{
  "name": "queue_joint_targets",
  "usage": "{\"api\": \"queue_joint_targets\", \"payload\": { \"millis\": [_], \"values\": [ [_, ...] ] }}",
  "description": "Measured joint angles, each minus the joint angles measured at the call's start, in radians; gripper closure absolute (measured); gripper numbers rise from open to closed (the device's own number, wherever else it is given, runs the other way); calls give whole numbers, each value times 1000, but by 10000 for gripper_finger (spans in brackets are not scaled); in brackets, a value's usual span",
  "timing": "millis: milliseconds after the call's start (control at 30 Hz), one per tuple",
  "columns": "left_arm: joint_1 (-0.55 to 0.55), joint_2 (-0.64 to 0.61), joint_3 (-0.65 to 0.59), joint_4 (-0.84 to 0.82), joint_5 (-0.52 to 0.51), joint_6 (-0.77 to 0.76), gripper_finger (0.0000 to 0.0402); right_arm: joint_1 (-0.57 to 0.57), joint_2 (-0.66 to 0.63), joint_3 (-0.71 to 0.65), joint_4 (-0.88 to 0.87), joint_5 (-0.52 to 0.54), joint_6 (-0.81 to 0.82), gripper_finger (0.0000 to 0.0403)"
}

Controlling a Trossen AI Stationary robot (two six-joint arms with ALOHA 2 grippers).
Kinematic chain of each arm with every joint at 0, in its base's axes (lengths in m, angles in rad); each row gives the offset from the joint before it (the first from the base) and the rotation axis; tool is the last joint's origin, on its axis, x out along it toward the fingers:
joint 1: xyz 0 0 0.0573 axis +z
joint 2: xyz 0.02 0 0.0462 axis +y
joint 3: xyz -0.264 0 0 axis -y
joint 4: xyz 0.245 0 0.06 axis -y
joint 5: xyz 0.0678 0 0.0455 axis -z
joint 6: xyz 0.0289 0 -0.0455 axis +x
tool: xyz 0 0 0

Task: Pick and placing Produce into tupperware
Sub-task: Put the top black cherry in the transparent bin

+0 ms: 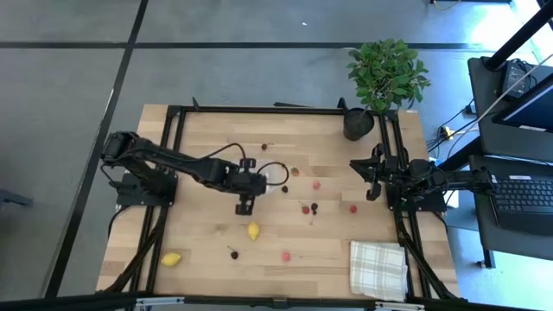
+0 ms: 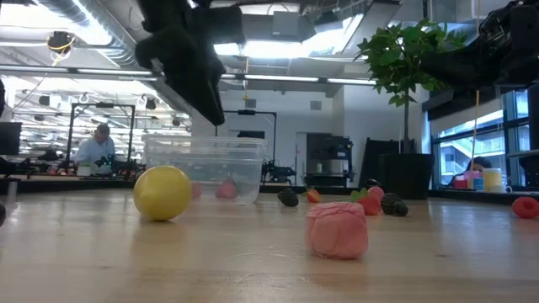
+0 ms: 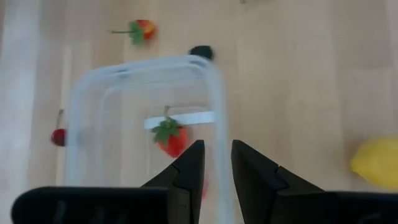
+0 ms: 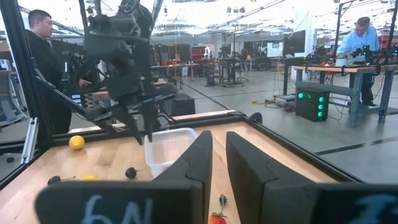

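The clear tupperware (image 1: 276,179) stands mid-table, with one strawberry (image 3: 173,138) inside on its floor. My left gripper (image 3: 217,163) hangs just above the tub's rim (image 2: 206,141), pointing steeply down. Its fingers are a little apart with nothing between them, and one tub wall (image 3: 216,93) shows below the gap. A yellow lemon (image 1: 253,231) lies on the table near the tub, and another (image 1: 171,258) lies by the near left corner. Red and dark berries (image 1: 309,207) are scattered to the right. My right gripper (image 1: 373,179) waits slightly open at the right side.
A potted plant (image 1: 384,78) stands at the far right corner and a checked cloth (image 1: 378,268) lies at the near right. A pink raspberry (image 2: 337,229) lies near the front edge. Black frame rails (image 1: 259,110) border the table. People stand in the room beyond.
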Motion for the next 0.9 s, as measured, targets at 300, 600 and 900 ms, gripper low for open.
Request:
{"api": "queue_joint_targets", "payload": {
  "millis": [300,600,900],
  "values": [
    [-88,1,0,-7,1,3,327,0,0,0,4,0,0,352],
    [-144,1,0,-49,60,69,327,0,0,0,7,0,0,352],
    [-151,2,0,-50,108,123,310,0,0,0,8,0,0,352]
  ]
}}
